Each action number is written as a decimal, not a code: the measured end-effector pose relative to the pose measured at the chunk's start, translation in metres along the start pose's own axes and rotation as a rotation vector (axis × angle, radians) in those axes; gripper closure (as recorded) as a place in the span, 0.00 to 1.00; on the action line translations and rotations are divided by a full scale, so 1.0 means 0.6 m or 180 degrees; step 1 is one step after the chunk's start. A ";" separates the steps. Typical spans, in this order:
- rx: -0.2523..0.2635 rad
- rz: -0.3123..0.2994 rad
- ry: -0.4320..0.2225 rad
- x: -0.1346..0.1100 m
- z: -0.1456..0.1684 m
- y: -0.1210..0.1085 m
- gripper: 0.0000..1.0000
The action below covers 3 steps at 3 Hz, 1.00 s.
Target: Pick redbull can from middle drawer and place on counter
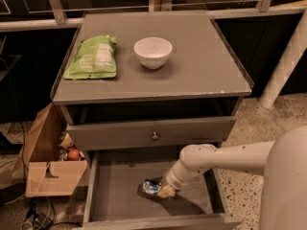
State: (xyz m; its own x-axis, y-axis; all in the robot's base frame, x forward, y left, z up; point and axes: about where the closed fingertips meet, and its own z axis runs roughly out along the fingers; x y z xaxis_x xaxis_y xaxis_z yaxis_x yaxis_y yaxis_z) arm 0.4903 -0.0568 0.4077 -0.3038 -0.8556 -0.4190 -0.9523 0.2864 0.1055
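Observation:
The redbull can [150, 187], silver and blue, is held just off the floor of the open middle drawer [115, 195]. My gripper [164, 190] is down inside the drawer at the can's right end, holding it. The white arm reaches in from the right. The counter [201, 66] is the grey cabinet top above.
A white bowl [153, 52] and a green snack bag [92, 57] sit on the counter. The drawer front with a round knob [154, 136] overhangs the drawer's back. An open cardboard box [48, 162] with items stands on the floor at the left. A white post [285, 61] rises at the right.

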 end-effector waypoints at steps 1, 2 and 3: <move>0.0061 0.0148 0.0077 -0.003 -0.064 0.011 1.00; 0.0220 0.0150 0.0040 -0.020 -0.157 0.029 1.00; 0.0187 0.0171 0.0028 -0.021 -0.168 0.025 1.00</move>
State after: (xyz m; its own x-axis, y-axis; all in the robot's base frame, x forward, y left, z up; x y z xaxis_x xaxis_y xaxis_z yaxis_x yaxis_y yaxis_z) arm 0.4769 -0.0854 0.5053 -0.3548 -0.8421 -0.4062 -0.9313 0.3565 0.0744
